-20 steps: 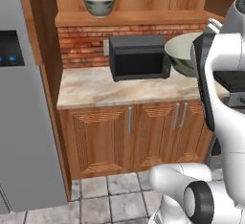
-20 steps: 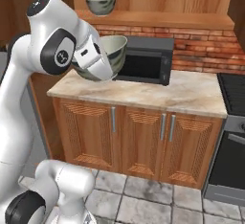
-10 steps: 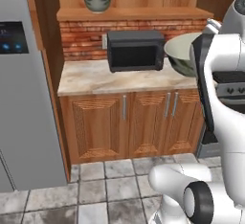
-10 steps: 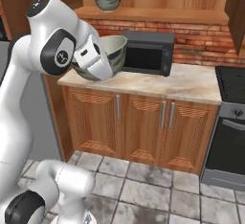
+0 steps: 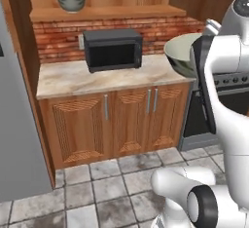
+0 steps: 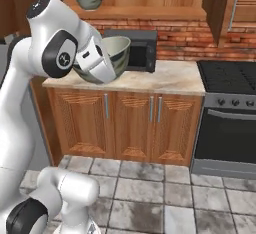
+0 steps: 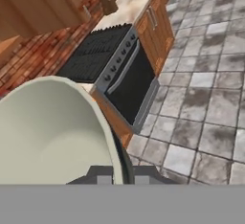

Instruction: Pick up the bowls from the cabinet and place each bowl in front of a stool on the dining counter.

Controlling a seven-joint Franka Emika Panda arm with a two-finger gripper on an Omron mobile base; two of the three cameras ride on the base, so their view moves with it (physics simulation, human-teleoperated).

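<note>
Held bowl [image 6: 111, 57]: tilting somewhat, mouth facing mostly upward.
Gripper [image 6: 100, 63]: clamping closed on its rim.
Second bowl [image 5: 71, 1]: sitting upright on the cabinet [image 5: 112, 11] shelf.

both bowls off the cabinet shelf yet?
No, one bowl sits on the cabinet shelf above the microwave, while the other bowl is tilted at the arm's end.

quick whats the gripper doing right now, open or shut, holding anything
gripper: shut on the rim of one bowl, carried tilted in front of the microwave; the other bowl sits on the cabinet shelf.
</note>
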